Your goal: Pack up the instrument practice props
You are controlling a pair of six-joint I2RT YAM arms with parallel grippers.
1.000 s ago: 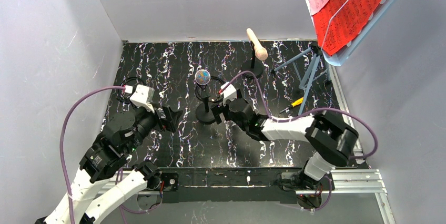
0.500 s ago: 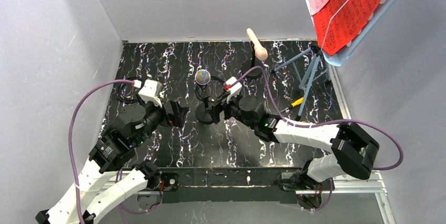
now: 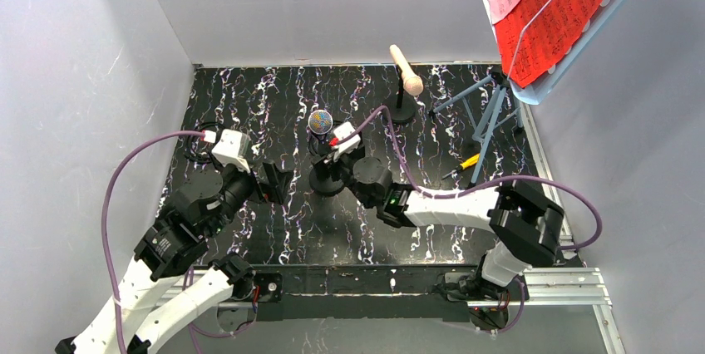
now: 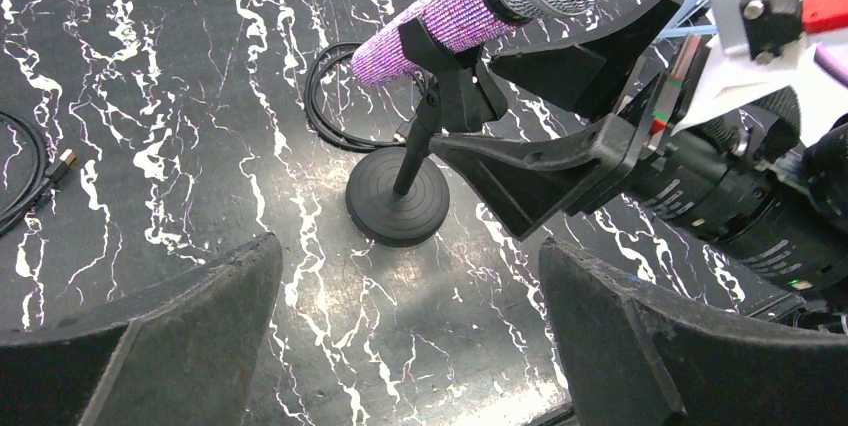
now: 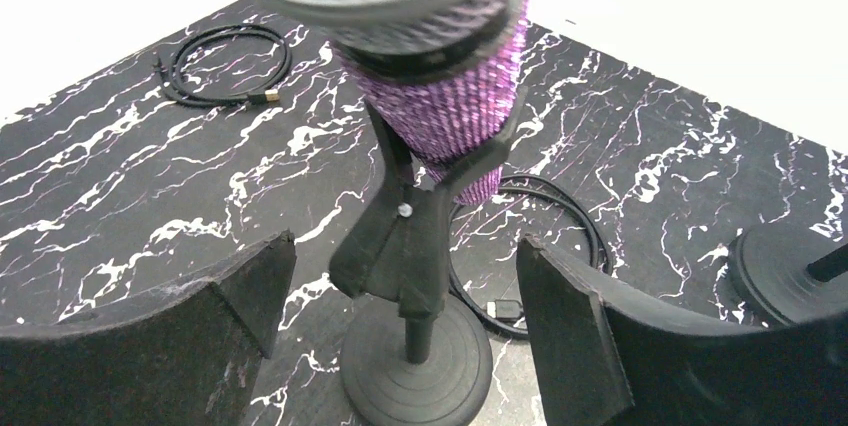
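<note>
You're in a robot lab test cell, not a studio — plain grey walls [image 3: 75,80] box in the table [image 3: 249,88] on three sides, and the top is black marble-print. The left arm [image 3: 166,246] and right arm [image 3: 449,204] are bolted along an aluminium extrusion rail [image 3: 557,286] at the near edge — purple cables [image 3: 112,196] loop loose. Sheet-music pages [image 3: 557,13] sit on a music stand [image 3: 490,113] at the far right corner.

No readable text anywhere — sheet-music pages [image 3: 553,13] carry printed notation, too small to make out.
</note>
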